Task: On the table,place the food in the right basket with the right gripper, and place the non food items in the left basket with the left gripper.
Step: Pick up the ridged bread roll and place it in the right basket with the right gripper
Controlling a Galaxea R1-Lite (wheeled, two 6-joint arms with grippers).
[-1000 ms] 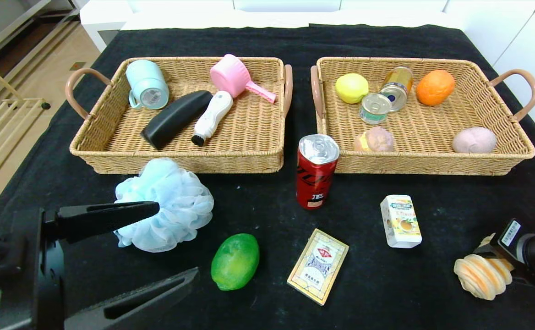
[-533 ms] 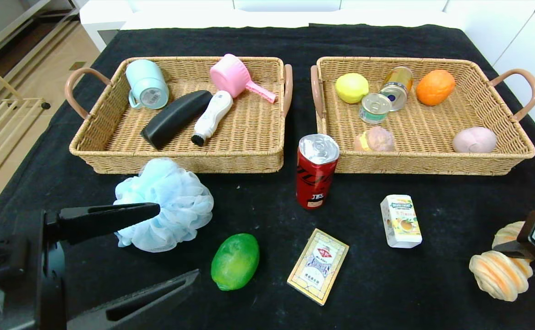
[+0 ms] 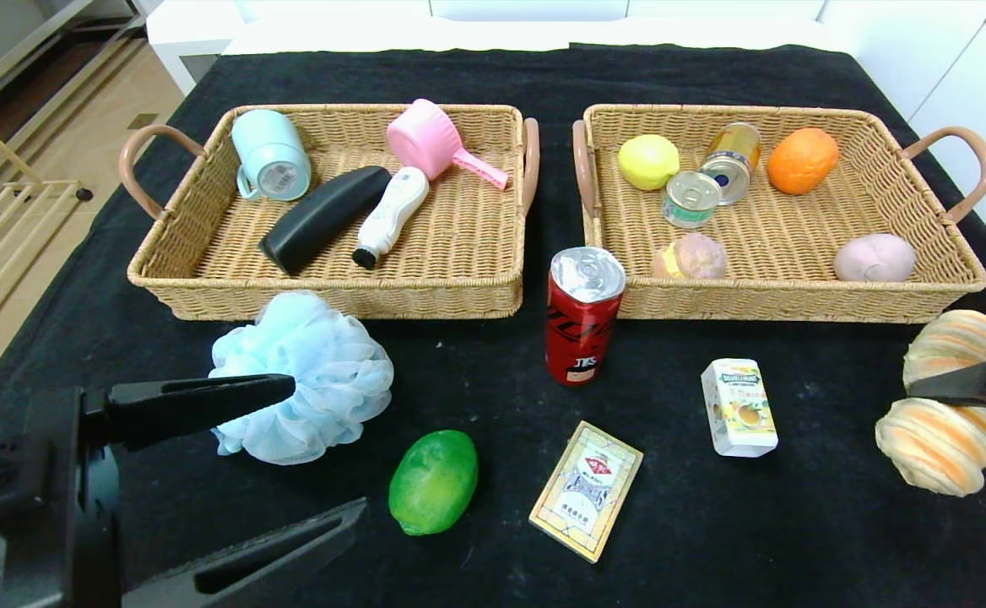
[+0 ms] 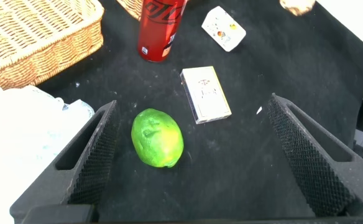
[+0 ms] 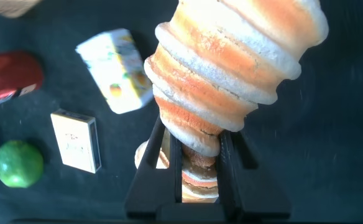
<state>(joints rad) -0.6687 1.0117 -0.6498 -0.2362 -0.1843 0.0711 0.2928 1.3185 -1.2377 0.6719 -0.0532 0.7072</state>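
Head view, items on the table (image 3: pixel 493 76):

- Right gripper (image 3: pixel 961 387): at the right edge, in front of the right basket (image 3: pixel 797 304); jaws nearly closed, pinching the bread loaf (image 3: pixel 940 405) across its middle. One end of the loaf bulges beyond the jaws toward the basket, the other toward the table's front edge. Right wrist view: loaf (image 5: pixel 231 74) squeezed between the two fingers (image 5: pixel 163 162).
- Left gripper (image 3: pixel 290 447): low at the front left, jaws spread wide, holding nothing.
- Bath pouf (image 3: pixel 303 380): at the tip of the far jaw, in front of the left basket (image 3: pixel 333 295).
- Green fruit (image 3: pixel 434 481): just past the gap between the left jaws. Left wrist view: fruit (image 4: pixel 158 138) sits between the two fingers (image 4: pixel 94 155), touching neither.
- Card box (image 3: pixel 586 490): flat on the cloth, beyond the fruit from the left jaws.
- Soda can (image 3: pixel 582 317): upright, just in front of the right basket's near left corner.
- White carton (image 3: pixel 738 407): between the soda can and the right jaws, apart from both.
- Left basket: mug, black bottle, white brush, pink scoop.
- Right basket: lemon, orange, two tins, two pale rounded items.
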